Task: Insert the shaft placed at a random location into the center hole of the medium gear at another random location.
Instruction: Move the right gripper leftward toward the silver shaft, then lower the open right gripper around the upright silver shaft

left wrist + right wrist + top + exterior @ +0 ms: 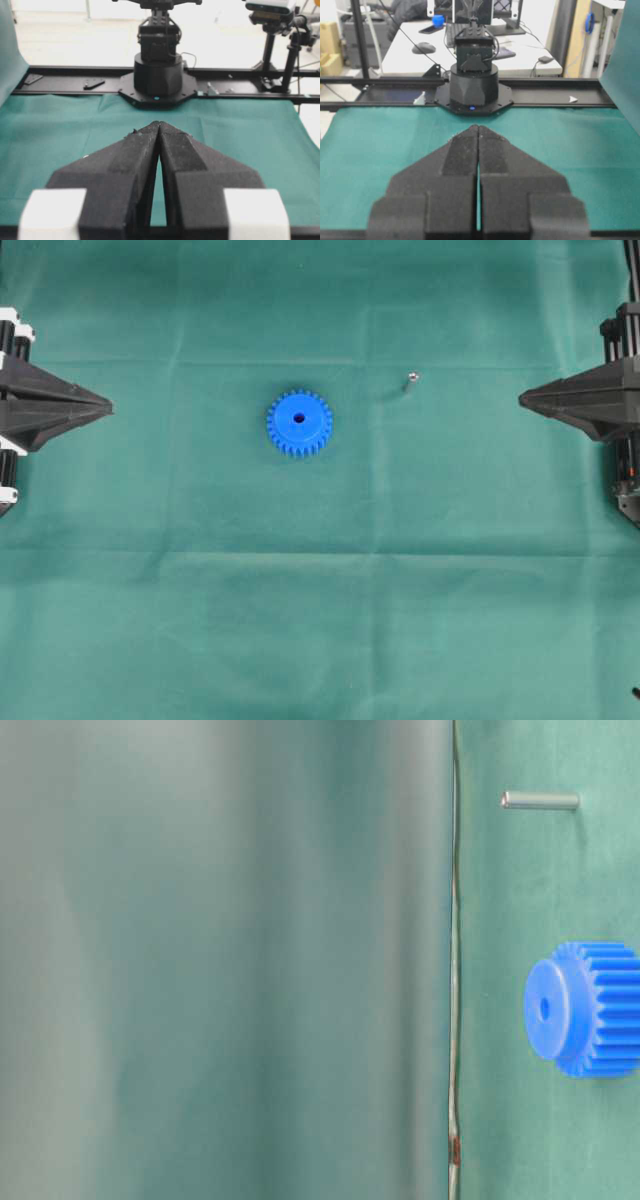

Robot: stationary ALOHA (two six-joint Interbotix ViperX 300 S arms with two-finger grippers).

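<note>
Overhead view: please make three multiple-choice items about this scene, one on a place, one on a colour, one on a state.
1. Where does the shaft lie relative to the medium gear in the overhead view?
A. to its right and a little higher
B. on top of it
C. to its left

2. What colour is the gear?
A. red
B. blue
C. yellow

3. How is the center hole?
A. filled by the shaft
B. covered by a pincer
C. empty

Answers: 1 A, the pin lies apart on the green cloth; 2 B, bright blue in both exterior views; 3 C, the hole shows dark and open.
</note>
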